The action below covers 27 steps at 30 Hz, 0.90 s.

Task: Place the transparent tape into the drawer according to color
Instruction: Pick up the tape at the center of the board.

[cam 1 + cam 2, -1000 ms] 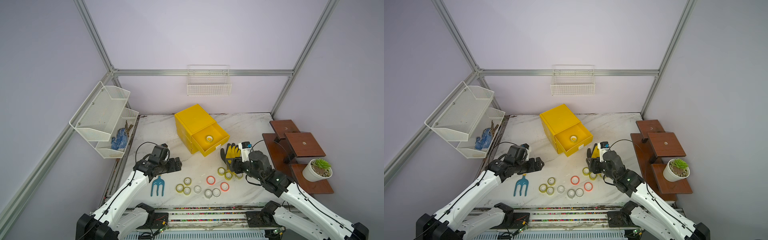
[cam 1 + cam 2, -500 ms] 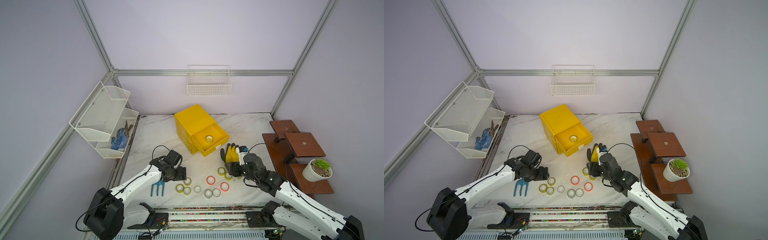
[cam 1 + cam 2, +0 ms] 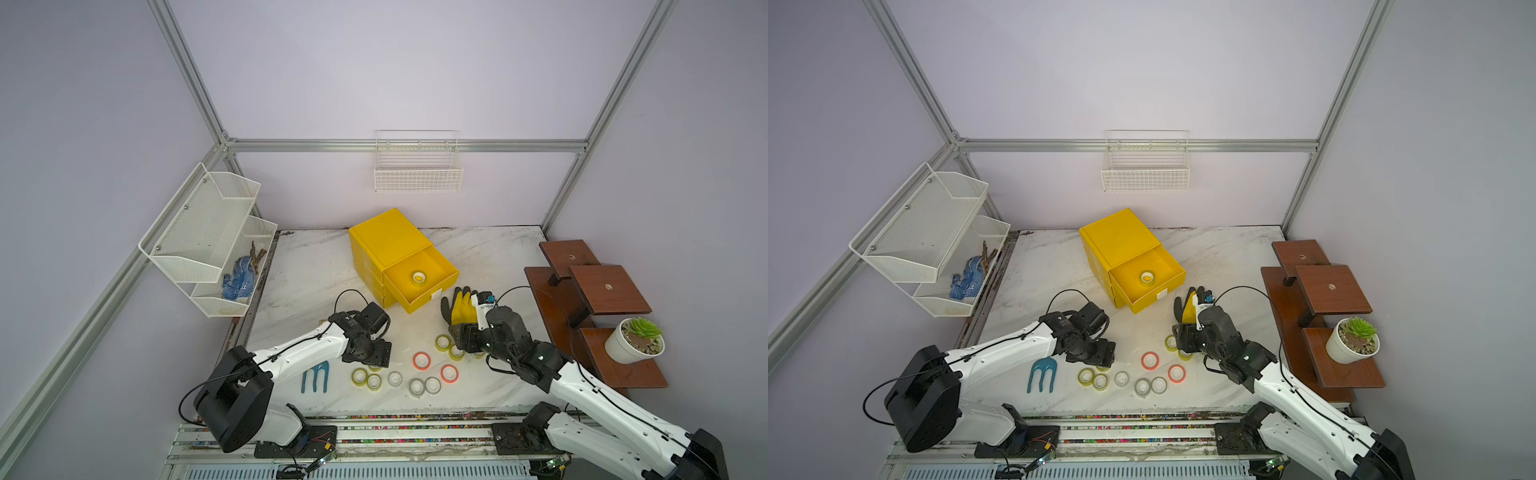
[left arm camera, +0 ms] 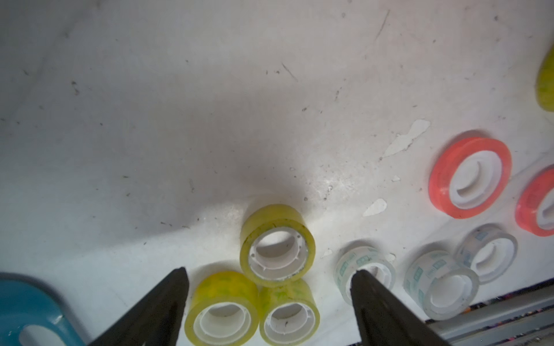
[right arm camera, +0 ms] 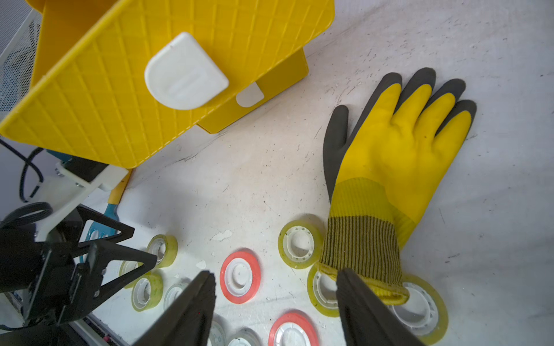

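Nearest to the robot runs the front rail with coloured specks, and both arm bases stand on it. Just behind it, on the white marble table, lies the loose transparent tape. There are three clear rolls in front, two orange-red rolls a little behind, and yellow-green ones at both ends. A blue garden fork lies beside the left group.

The left gripper hangs low over that left group, its jaws spread and nothing in them. One yellow-green roll sits just ahead of the gap and touches two more of its colour. One fingertip covers part of a clear roll. The right gripper is spread too and grips nothing. One of its fingers stands in front of the cuff of the yellow and grey glove. This cuff lies over two yellow-green rolls and hides part of them.

Farther back, the yellow cabinet has its top drawer pulled out, and one more yellow-green roll lies inside it.

The table is scratched and chipped in places. At the right stands a brown stepped shelf with a potted plant. On the left wall hangs a white mesh rack with a blue glove in it. A wire basket hangs on the back wall. An aluminium frame edges the pale lilac walls.
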### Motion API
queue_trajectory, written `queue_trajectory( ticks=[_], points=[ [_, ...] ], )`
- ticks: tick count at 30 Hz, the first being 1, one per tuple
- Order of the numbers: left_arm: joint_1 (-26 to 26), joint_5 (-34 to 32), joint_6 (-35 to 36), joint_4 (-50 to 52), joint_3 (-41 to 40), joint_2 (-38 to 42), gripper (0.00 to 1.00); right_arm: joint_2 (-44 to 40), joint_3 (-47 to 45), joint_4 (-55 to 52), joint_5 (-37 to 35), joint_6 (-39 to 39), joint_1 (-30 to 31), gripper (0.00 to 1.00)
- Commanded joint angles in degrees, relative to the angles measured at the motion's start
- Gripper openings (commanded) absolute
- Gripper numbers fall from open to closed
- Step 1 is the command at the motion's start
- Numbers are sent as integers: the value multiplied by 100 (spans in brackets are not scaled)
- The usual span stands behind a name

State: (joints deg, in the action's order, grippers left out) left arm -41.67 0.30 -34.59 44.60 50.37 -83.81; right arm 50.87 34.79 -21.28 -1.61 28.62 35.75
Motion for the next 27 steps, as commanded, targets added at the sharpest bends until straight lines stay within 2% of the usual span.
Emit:
queue_trajectory(
  ticks=[1,11,16,22,27],
  points=[
    [-102,-306,230,69,155,-217,87,-65,-42,150,-41,-42,11,69],
    [-355,-451,304,79,272,-769,76,-120,28,97,-173,-51,12,69],
    [-427,-559,273,78,288,-991,65,-142,45,115,-191,-42,16,69],
    [-438,-618,294,82,350,-956,50,-130,46,115,-213,-33,12,69],
    [-434,-888,215,331,539,-709,45,-142,55,141,-225,11,12,69]
  ],
)
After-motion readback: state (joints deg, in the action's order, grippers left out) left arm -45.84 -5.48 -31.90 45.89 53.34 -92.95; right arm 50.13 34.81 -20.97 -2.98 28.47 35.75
